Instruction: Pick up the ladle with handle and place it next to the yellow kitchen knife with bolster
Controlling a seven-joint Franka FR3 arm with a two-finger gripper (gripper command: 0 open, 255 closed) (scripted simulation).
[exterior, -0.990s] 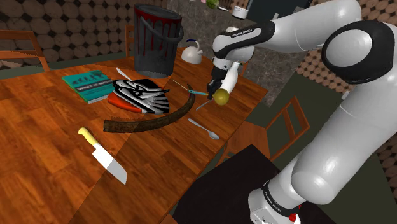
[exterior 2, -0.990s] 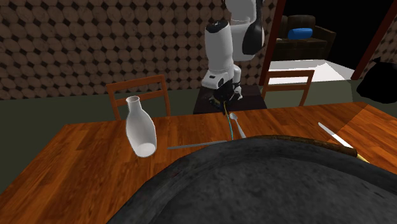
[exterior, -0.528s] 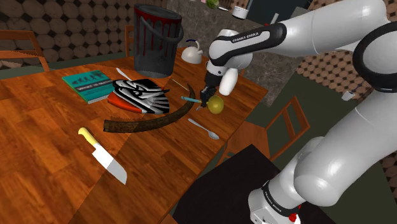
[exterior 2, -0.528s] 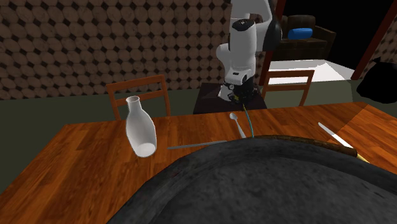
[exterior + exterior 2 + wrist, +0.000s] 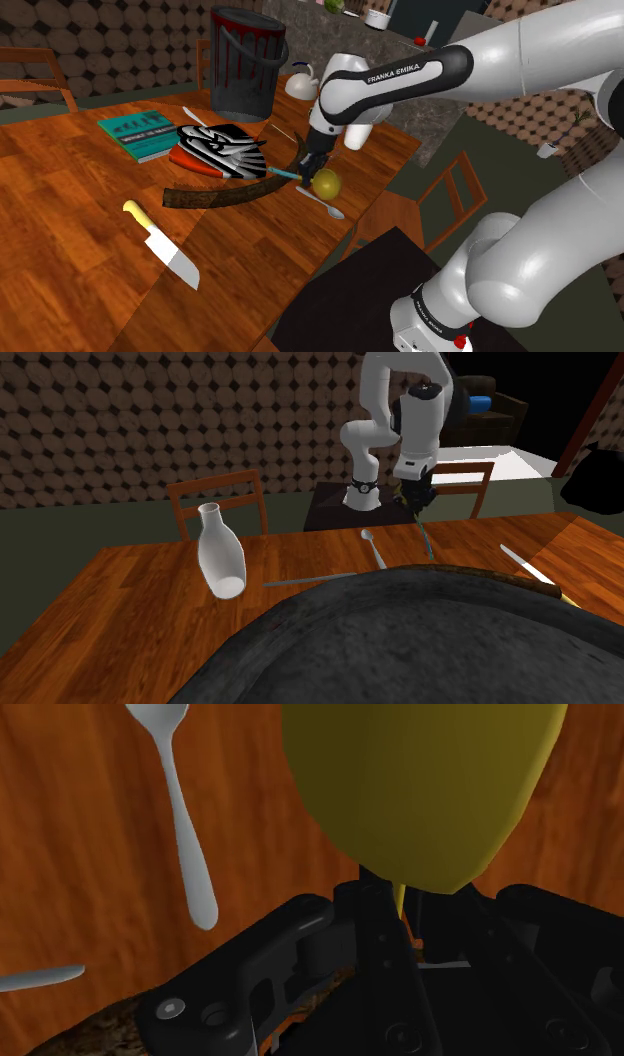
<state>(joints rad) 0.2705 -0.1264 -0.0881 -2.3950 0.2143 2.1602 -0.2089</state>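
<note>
- The black claw (image 5: pixel 314 169) is pinched tight on the thin stem of the ladle (image 5: pixel 325 183). In the wrist view its 2 fingers (image 5: pixel 372 919) close on that stem just behind the yellow bowl (image 5: pixel 420 794).
- In the shoulder view the ladle's yellow bowl hangs at 4 o'clock from the claw, and its teal handle sticks out towards 9 o'clock. It is over the wooden table (image 5: pixel 80 200), close to the edge nearest the robot's stand.
- A silver spoon (image 5: pixel 322 203) lies flat on the wood at 5 o'clock from the claw, just beside the bowl.
- A long curved brown piece (image 5: pixel 235 190) lies at 8 o'clock, with 1 tip near the ladle's handle.
- The yellow-handled knife (image 5: pixel 160 243) lies further out at 8 o'clock, well apart from the ladle, with its blade pointing to 5 o'clock.
- A zebra-striped thing (image 5: pixel 225 148) sits on something orange at 9 o'clock, and a teal book (image 5: pixel 140 132) lies beyond it.
- A dark bucket (image 5: pixel 248 65) stands upright at 11 o'clock with its mouth open and red drips down its outer wall. I cannot tell whether anything is in it.
- A white narrow-necked vessel (image 5: pixel 302 82) stands at 1 to 2 o'clock, partly behind the arm. In the second exterior view its mouth (image 5: pixel 208 510) is open, but its inside is hidden.
</note>
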